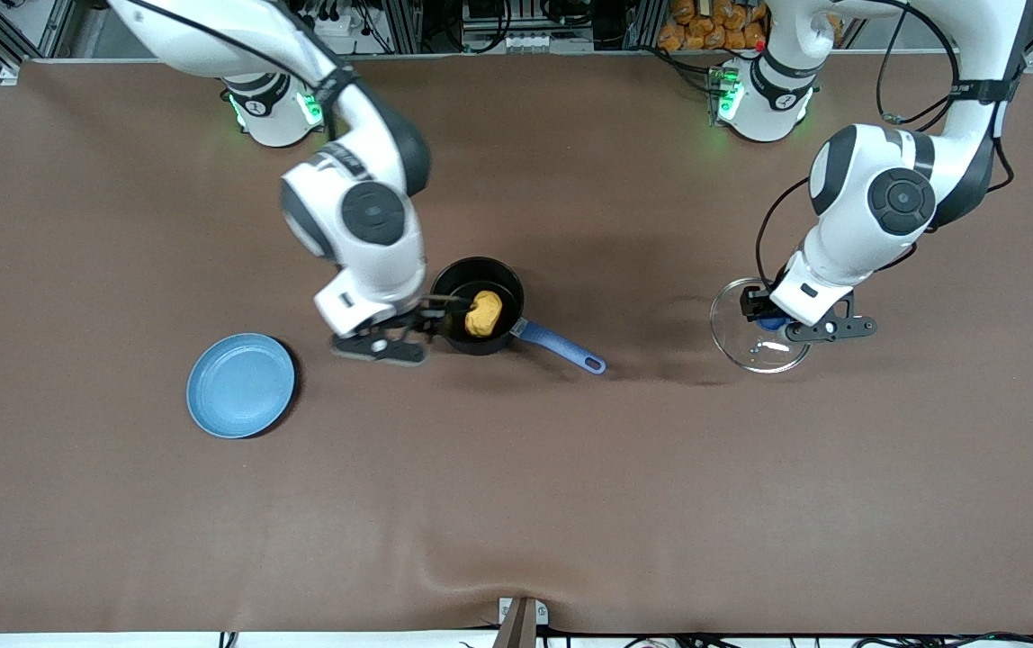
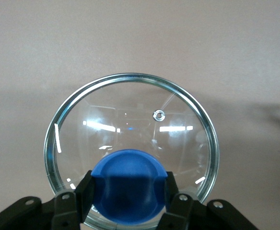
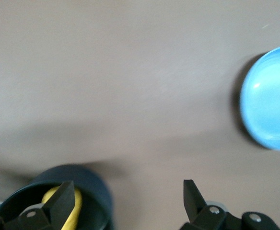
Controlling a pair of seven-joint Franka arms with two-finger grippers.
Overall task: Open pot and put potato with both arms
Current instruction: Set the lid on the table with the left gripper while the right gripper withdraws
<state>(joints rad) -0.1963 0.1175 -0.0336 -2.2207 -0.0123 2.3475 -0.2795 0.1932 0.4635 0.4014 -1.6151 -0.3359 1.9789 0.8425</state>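
Near the table's middle I see the small black round saucepan with a long blue handle (image 1: pixel 479 306) standing uncovered, and the yellow-orange lumpy potato (image 1: pixel 483 313) lies inside it. My right gripper (image 1: pixel 416 335) sits at the pot's rim on the side toward the right arm's end, fingers (image 3: pixel 62 201) spread apart and holding nothing. Toward the left arm's end, well apart from the pot, my left gripper (image 1: pixel 773 317) is clamped on the blue knob (image 2: pixel 128 186) of the clear glass lid (image 2: pixel 130 148). A flat blue plate (image 1: pixel 240 385) lies nearer the front camera, toward the right arm's end.
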